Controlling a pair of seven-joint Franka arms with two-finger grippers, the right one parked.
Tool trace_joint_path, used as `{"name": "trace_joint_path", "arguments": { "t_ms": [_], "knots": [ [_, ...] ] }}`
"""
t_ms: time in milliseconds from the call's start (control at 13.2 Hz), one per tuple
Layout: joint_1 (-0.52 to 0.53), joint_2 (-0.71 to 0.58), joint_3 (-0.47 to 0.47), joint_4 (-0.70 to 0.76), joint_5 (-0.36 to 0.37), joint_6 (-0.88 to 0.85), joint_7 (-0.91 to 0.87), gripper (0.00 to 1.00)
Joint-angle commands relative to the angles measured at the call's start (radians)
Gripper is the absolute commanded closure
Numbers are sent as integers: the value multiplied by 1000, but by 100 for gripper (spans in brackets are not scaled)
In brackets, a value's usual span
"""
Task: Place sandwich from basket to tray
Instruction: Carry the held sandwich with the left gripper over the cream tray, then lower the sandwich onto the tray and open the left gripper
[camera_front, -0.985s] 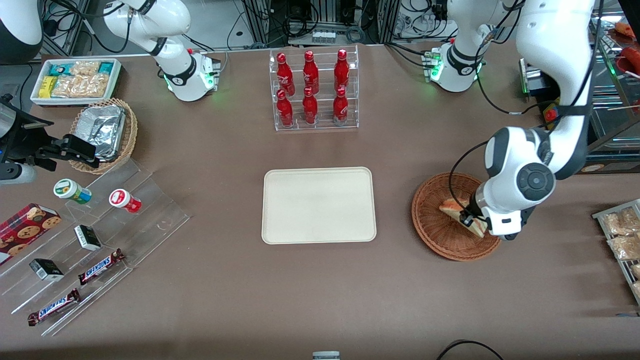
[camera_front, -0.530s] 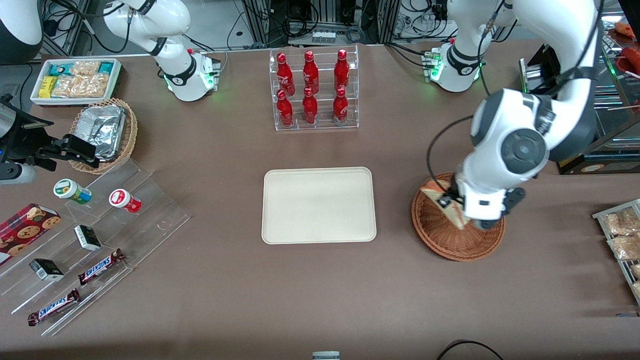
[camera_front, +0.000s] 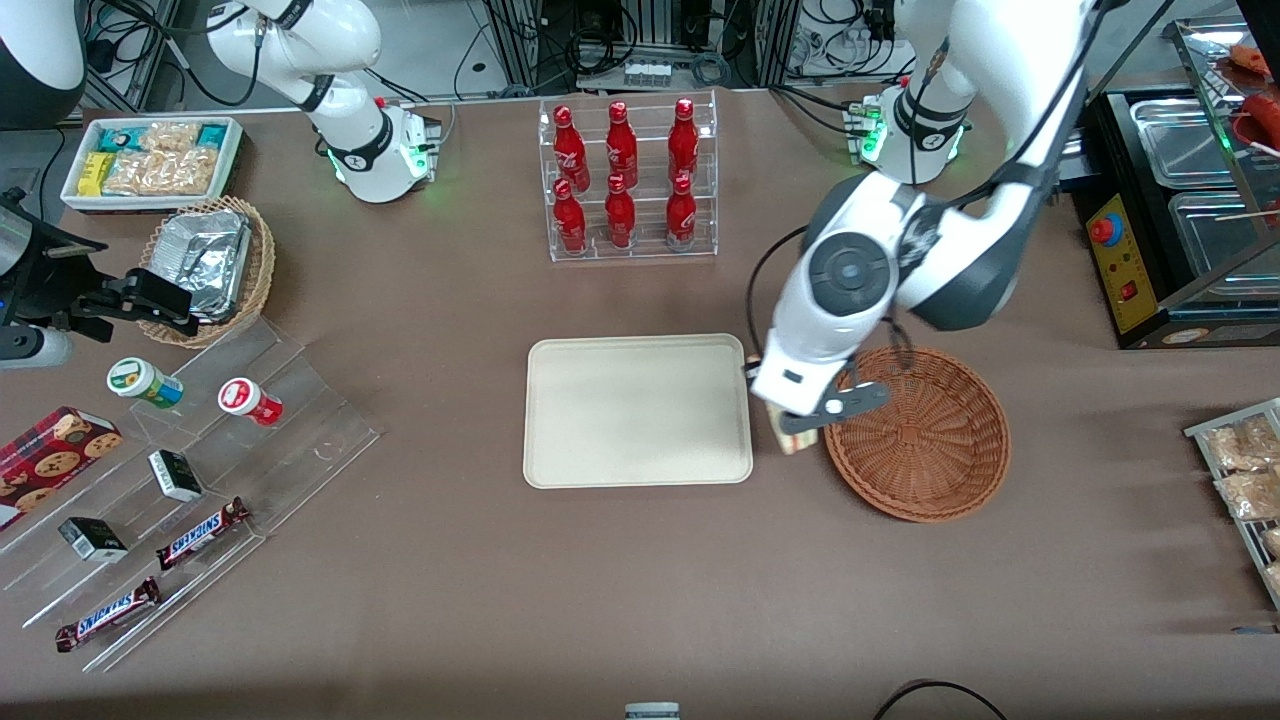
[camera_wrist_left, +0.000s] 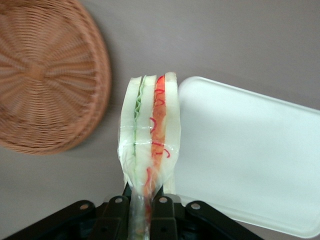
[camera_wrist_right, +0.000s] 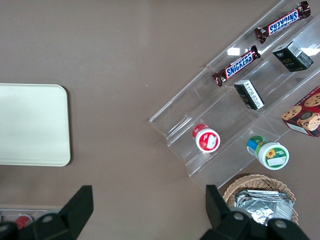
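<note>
The sandwich, a wrapped white-bread wedge with green and orange-red filling, hangs in the air over the strip of table between the tray and the basket. My gripper is shut on its narrow end, with the black fingers pressed on both sides of the wrap. The reddish-brown wicker basket has nothing in it and lies beside the sandwich. The cream-white tray lies bare, and its edge is just past the sandwich. The tray's corner also shows in the right wrist view.
A clear rack of red bottles stands farther from the front camera than the tray. Toward the parked arm's end are a tan basket of foil packs, a white snack bin and a stepped acrylic shelf. A packet rack lies at the working arm's end.
My gripper has lifted the sandwich out of the basket and carried it sideways to the tray's edge. The basket is left without anything in it.
</note>
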Motion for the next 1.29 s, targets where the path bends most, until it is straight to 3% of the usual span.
{"name": "trace_joint_path", "arguments": {
  "t_ms": [0, 758, 1212],
  "knots": [
    [-46, 76, -25, 51, 80, 8, 29, 100],
    [-183, 280, -15, 172, 137, 143, 11, 100],
    [-295, 335, 86, 189, 146, 225, -40, 100]
  ]
}}
